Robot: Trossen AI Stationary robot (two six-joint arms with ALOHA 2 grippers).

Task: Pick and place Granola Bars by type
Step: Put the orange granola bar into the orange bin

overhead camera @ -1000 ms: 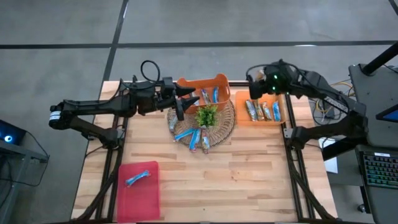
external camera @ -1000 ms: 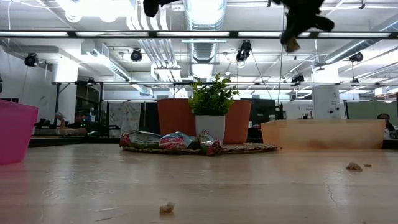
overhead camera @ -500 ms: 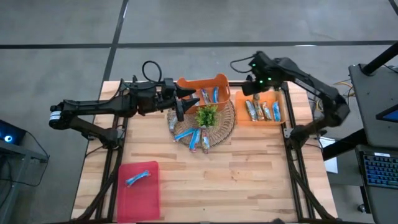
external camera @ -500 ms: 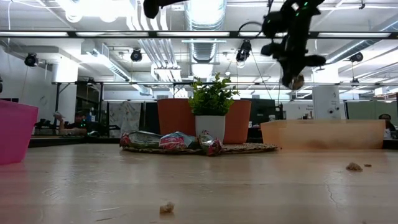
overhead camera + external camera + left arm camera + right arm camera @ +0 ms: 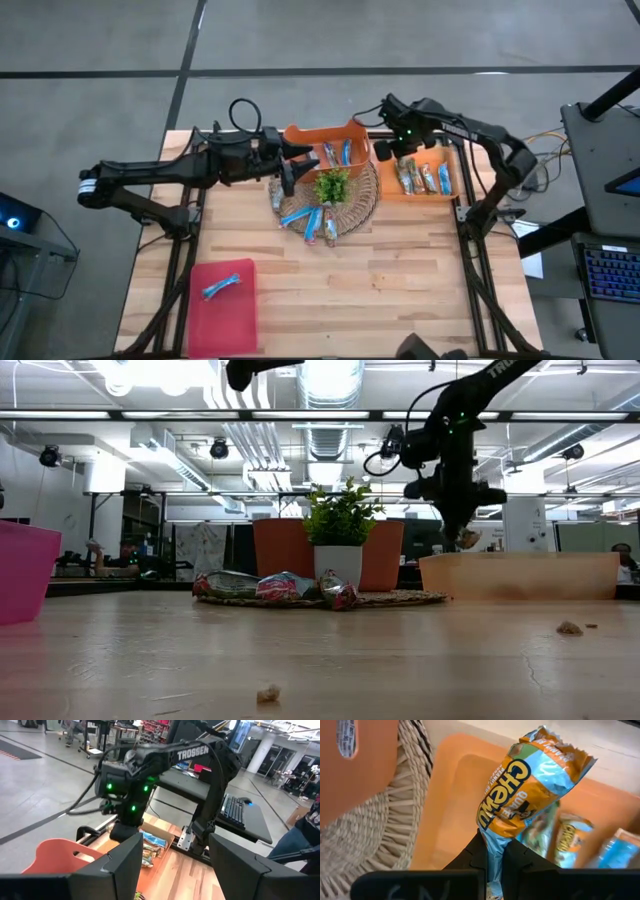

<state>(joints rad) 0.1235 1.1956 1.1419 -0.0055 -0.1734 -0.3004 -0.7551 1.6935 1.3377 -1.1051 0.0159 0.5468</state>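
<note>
A crinkly tan-and-blue foil bar (image 5: 530,785) hangs pinched by one end in the right fingers (image 5: 492,852), just above the left end of the shallow orange tray (image 5: 450,795) at about two o'clock on the desk (image 5: 400,280). A second ago this arm was higher and farther back; it has swung in and dropped low over the tray, so release looks like the next step. Several glossy bars (image 5: 422,178) already lie flat in the tray. More blue ones (image 5: 310,220) rest on the round woven mat (image 5: 365,205) at centre, beside a leafy plant (image 5: 332,186). The left fingers (image 5: 290,168) stand apart, empty, at eleven o'clock over the mat's edge, unmoved.
</note>
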